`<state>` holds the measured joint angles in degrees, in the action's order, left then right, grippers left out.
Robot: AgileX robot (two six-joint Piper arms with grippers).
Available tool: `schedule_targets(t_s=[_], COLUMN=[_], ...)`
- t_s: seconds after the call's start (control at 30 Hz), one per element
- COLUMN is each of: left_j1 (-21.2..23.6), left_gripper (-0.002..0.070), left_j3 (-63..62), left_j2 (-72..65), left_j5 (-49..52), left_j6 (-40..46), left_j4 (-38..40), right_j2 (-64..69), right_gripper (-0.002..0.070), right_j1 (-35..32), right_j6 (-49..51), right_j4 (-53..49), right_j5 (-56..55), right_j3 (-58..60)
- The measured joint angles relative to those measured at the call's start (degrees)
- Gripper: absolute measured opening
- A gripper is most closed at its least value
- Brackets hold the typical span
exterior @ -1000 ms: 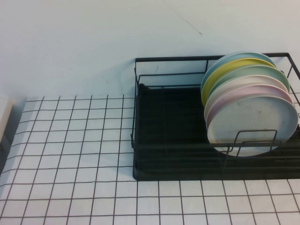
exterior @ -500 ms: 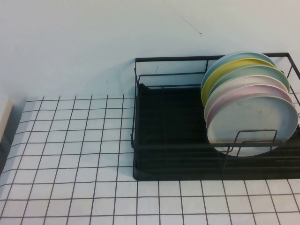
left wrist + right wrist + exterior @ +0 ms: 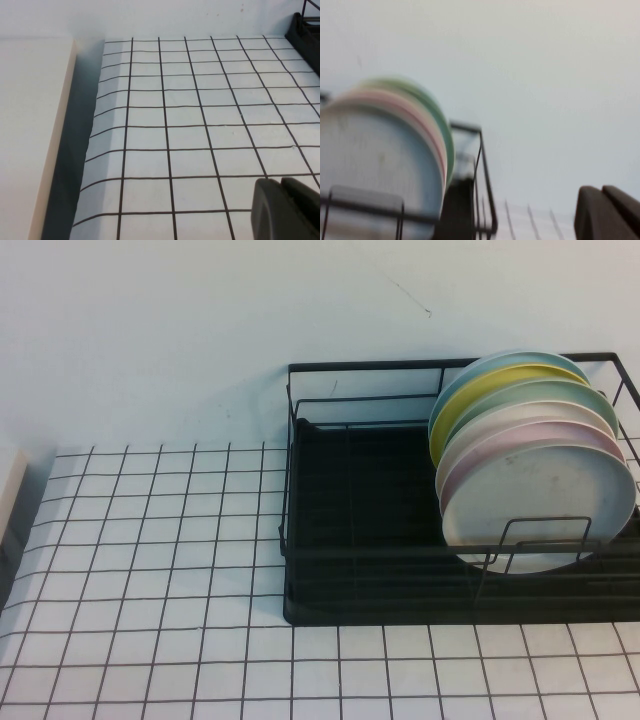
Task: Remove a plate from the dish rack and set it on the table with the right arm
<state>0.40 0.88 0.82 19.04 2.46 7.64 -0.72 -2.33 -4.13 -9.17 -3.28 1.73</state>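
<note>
The pale grey-white plate (image 3: 545, 505) stands upright at the front of a stack in the right end of the black wire dish rack (image 3: 360, 490). The rack sits on the tiled table (image 3: 150, 540). Neither arm shows in the high view. In the right wrist view my right gripper (image 3: 601, 190) is shut and empty, held in the air apart from the plate (image 3: 375, 160) and the rack's end wires (image 3: 482, 165). In the left wrist view my left gripper (image 3: 280, 182) is shut and empty, just above the table (image 3: 200, 110).
Behind the grey-white plate stand a pale pink plate (image 3: 530, 435), a green one (image 3: 575, 390), a yellow one (image 3: 500, 380) and a blue one (image 3: 500, 360). A pale wall runs behind the table. A cream board (image 3: 30, 125) lies beyond the table's left edge.
</note>
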Motion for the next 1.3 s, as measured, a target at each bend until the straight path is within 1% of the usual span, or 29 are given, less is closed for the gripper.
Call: schedule_targets(t_s=[0.3,0.33,0.4,0.43,0.5,0.57,0.7,0.87,0.97,1.07,1.17,1.3], left_j1=[0.0,0.0,0.0,0.0,0.0,0.0,0.0,0.0,0.0,0.0,0.0,0.0], left_gripper=[-0.0003,-0.0003,-0.0003,-0.0003,-0.0003,-0.0003,-0.0003,-0.0003,-0.0003,-0.0003,-0.0003,-0.0003], left_j3=[0.0,0.0,0.0,0.0,0.0,0.0,0.0,0.0,0.0,0.0,0.0,0.0], left_j2=[0.0,0.0,0.0,0.0,0.0,0.0,0.0,0.0,0.0,0.0,0.0,0.0], left_j5=[0.0,0.0,0.0,0.0,0.0,0.0,0.0,0.0,0.0,0.0,0.0,0.0], left_j6=[-0.2,-0.2,-0.2,-0.2,-0.2,-0.2,-0.2,-0.2,-0.2,-0.2,-0.2,-0.2], left_j4=[0.0,0.0,0.0,0.0,0.0,0.0,0.0,0.0,0.0,0.0,0.0,0.0], right_j2=[0.0,0.0,0.0,0.0,0.0,0.0,0.7,7.8,15.3,23.1,31.3,41.6], right_gripper=[-0.0002,-0.0002,-0.0002,-0.0002,-0.0002,-0.0002,-0.0002,-0.0002,-0.0002,-0.0002,-0.0002,-0.0002], right_j1=[0.0,0.0,0.0,0.0,0.0,0.0,0.0,0.0,0.0,0.0,0.0,0.0], right_j6=[0.0,-1.3,-3.6,-4.5,-4.7,-4.7,-4.6,-4.7,-6.3,-14.1,-26.4,-48.2], right_j4=[-0.7,-0.3,1.5,2.6,4.5,5.6,8.0,8.7,9.2,11.6,15.7,23.8], right_j5=[-39.8,-43.1,-44.8,-43.2,-36.5,-27.6,-5.6,17.2,29.5,38.2,43.6,45.2], right_j3=[0.0,0.0,-0.1,-0.4,-2.3,-6.0,-15.8,-27.9,-33.4,-37.4,-40.0,-41.4])
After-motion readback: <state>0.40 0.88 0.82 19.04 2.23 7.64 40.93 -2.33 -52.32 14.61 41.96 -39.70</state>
